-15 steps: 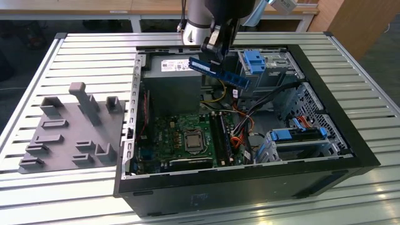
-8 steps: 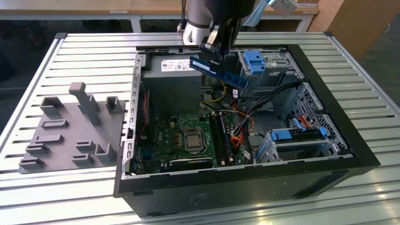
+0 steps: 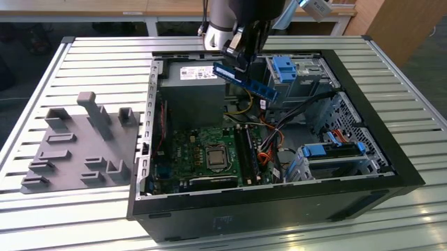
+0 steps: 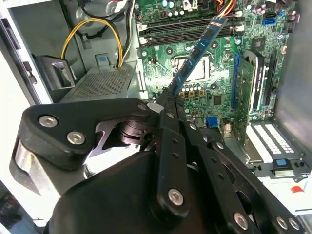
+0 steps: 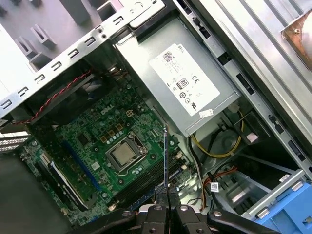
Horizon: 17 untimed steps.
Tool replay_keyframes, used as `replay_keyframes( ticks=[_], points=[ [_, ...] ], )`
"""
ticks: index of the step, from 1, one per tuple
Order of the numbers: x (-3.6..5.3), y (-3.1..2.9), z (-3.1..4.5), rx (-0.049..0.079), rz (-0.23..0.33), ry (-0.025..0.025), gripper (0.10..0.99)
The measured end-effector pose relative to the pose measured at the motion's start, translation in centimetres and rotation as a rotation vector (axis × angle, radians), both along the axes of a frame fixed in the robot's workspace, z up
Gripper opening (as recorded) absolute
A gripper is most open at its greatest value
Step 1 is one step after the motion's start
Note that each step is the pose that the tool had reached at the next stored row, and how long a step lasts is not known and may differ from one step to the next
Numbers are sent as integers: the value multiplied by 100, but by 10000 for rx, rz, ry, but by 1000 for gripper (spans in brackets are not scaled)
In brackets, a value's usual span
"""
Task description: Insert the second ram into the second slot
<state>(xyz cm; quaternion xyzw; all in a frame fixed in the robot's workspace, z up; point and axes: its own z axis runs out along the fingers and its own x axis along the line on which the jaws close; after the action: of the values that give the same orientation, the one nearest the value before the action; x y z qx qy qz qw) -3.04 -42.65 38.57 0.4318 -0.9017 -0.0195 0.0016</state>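
One ram (image 3: 255, 83) pinched near its middle in the tool (image 3: 237, 61), shut narrow on the blue board. Held tilted in the air over the open computer case (image 3: 279, 209), above the power supply (image 3: 192, 94) and cables, well apart from the motherboard (image 3: 209, 154). Edge-on in the first wrist view, with the memory slots (image 5: 141, 183) below, beside the processor socket (image 5: 126, 153). Not yet seated. Grey fixture (image 3: 77, 151) on the table (image 3: 104, 52), at the exterior view's left.

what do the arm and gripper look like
The arm is a rounded, pale silver-grey tube with darker sections beside it. The gripper is matte black, built from thick rounded linkage bars and slim flat fingers, all dotted with silver screw heads.
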Motion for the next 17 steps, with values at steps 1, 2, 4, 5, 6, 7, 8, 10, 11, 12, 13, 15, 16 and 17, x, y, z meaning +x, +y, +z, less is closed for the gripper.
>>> replay_keyframes(
  ticks=[1, 2, 4, 5, 6, 7, 8, 10, 11, 12, 13, 15, 16, 17],
  points=[
    [0, 0, 0, 0, -75, 0, 122],
    [0, 0, 0, 0, -143, 0, 122],
    [0, 0, -1, 0, -283, 0, 122],
    [0, 0, -1, 0, -353, 0, 122],
    [0, 0, -1, 0, -424, 0, 122],
    [0, 0, -1, 0, -503, 0, 122],
    [0, 0, -2, 0, -576, 0, 122],
    [0, 0, -2, 0, -719, 0, 122],
    [0, 0, -2, 0, -791, 0, 122],
    [0, 0, -2, -1, -867, 0, 122],
    [0, 0, -3, -2, -949, 0, 122],
    [0, -2, -6, -3, -1124, 0, 122],
    [0, -4, -8, -2, -1211, 0, 122],
    [-1, -5, -10, -2, -1288, 0, 122]
  ],
)
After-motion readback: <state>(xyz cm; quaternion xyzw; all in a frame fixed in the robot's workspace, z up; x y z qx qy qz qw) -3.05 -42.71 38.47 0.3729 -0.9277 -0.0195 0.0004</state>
